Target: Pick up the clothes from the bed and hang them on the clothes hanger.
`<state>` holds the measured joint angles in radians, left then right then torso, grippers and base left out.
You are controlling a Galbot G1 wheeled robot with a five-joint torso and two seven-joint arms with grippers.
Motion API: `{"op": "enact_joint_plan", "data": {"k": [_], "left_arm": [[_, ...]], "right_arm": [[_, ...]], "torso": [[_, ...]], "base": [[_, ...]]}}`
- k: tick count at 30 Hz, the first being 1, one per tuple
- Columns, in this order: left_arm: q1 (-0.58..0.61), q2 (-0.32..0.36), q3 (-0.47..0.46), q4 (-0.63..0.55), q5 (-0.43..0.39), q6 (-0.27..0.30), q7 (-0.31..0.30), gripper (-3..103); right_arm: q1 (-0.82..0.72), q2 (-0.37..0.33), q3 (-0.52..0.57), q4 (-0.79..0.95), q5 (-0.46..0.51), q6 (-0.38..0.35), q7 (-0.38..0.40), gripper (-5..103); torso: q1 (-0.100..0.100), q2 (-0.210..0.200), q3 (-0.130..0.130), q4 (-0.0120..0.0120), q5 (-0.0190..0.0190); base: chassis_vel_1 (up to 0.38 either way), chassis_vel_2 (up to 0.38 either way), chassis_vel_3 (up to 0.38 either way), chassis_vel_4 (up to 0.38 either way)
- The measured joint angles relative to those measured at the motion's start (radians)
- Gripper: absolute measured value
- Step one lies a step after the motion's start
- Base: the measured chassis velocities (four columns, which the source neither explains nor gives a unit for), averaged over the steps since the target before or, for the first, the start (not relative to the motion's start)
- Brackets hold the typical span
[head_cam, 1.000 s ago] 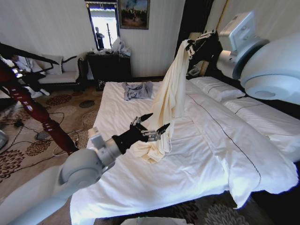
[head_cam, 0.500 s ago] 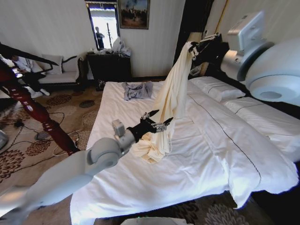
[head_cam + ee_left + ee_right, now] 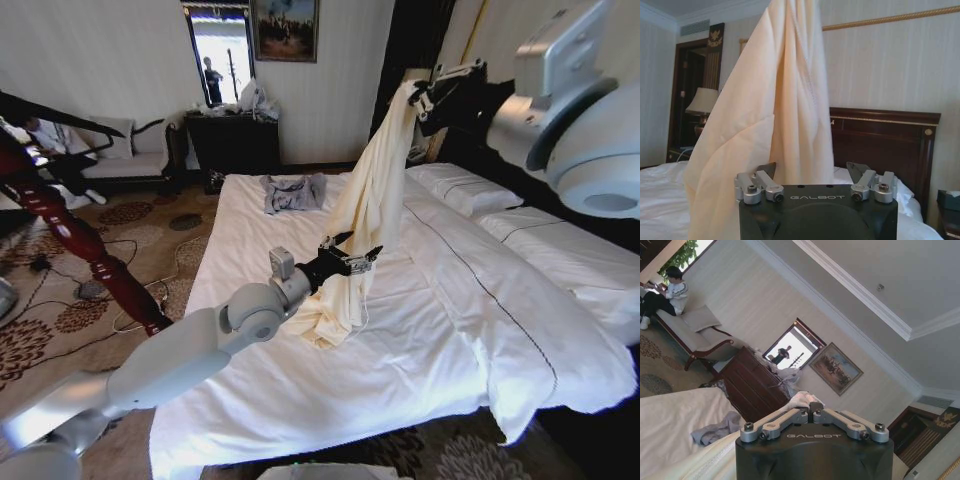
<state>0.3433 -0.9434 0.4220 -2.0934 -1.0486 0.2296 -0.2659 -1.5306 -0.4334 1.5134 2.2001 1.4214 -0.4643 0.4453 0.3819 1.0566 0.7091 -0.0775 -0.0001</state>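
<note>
From the head camera, you see one wide bed (image 3: 300, 400) with white sheets in a pale-striped room, patterned carpet alongside. One cream shirt (image 3: 365, 215) hangs from the right gripper (image 3: 422, 92), clamped on its top, its tail pooled on the sheets. The left gripper (image 3: 352, 258), fingers apart, sits against the fabric mid-height.

Left wrist: open fingers (image 3: 765, 172) straddle the shirt (image 3: 790, 110) (GALBOT printed on the housing).

Right wrist: fingers meet on cream cloth (image 3: 802, 400); GALBOT again.

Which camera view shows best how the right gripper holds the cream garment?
The right wrist view: the right gripper is shut on a bunch of the clothes. The head view shows the garment hanging from it; the left wrist view shows hanging cloth.
</note>
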Motion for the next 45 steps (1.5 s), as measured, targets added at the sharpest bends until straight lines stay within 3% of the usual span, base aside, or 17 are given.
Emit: {"op": "enact_joint_plan", "data": {"k": [4,9,12,14,16,18,21,24,35,45], "left_arm": [[-0.002,-0.015,0.0,0.02,0.005,0.0,-0.011,74],[-0.003,-0.031,0.001,0.035,0.008,0.004,-0.026,53],[-0.002,-0.034,0.003,0.04,0.012,0.004,-0.029,47],[0.001,-0.032,0.001,0.039,0.013,0.004,-0.032,36],[0.01,-0.016,-0.007,0.028,0.013,0.004,-0.033,26],[0.018,-0.003,-0.013,0.019,0.013,0.004,-0.033,26],[0.053,0.049,-0.034,0.001,0.007,0.001,-0.032,10],[0.075,0.069,-0.058,-0.001,0.007,-0.002,-0.027,2],[0.103,0.112,-0.154,-0.031,-0.013,-0.014,-0.026,0],[0.056,0.254,-0.427,-0.09,-0.22,0.005,-0.017,0]], "right_arm": [[0.006,0.008,-0.002,0.014,0.013,0.0,0.002,0],[0.021,0.021,-0.007,0.028,0.028,-0.003,0.005,0],[0.026,0.025,-0.008,0.029,0.032,-0.005,0.007,0],[0.027,0.029,-0.01,0.03,0.032,-0.006,0.008,0],[0.027,0.037,-0.014,0.03,0.029,-0.008,0.009,0],[0.026,0.042,-0.017,0.03,0.026,-0.008,0.009,0],[0.023,0.055,-0.023,0.035,0.019,-0.009,0.009,0],[0.022,0.056,-0.023,0.04,0.018,-0.009,0.009,0],[0.027,0.066,-0.023,0.05,0.027,-0.009,0.019,0],[0.031,0.172,-0.054,0.113,0.017,-0.018,0.003,0]], "torso": [[0.0,0.0,0.0,0.0,0.0],[0.0,0.0,0.0,-0.0003,0.0002],[0.0,0.0,0.0,-0.0003,0.0001],[0.0,0.0,0.0,-0.0002,0.0],[0.0,0.0,0.0,-0.0003,0.0001],[0.0,0.0,0.0,-0.0003,0.0001],[0.0,0.0,0.0,0.0,0.0001],[0.0,0.0,0.0,0.0001,0.0],[0.0,0.0,0.0,-0.0003,-0.0001],[0.0,0.0,0.0,-0.0002,-0.0002]], "base": [[0.0,0.0,0.0,0.0],[0.0,0.0,0.0,0.0],[0.0,0.0,0.0,0.0],[0.0,0.0,0.0,0.0],[0.0,0.0,0.0,0.0],[0.0,0.0,0.0,0.0],[0.0,0.0,0.0,0.0],[0.0,0.0,0.0,0.0],[0.0,0.0,0.0,0.0],[0.0,0.0,0.0,0.0]]}}
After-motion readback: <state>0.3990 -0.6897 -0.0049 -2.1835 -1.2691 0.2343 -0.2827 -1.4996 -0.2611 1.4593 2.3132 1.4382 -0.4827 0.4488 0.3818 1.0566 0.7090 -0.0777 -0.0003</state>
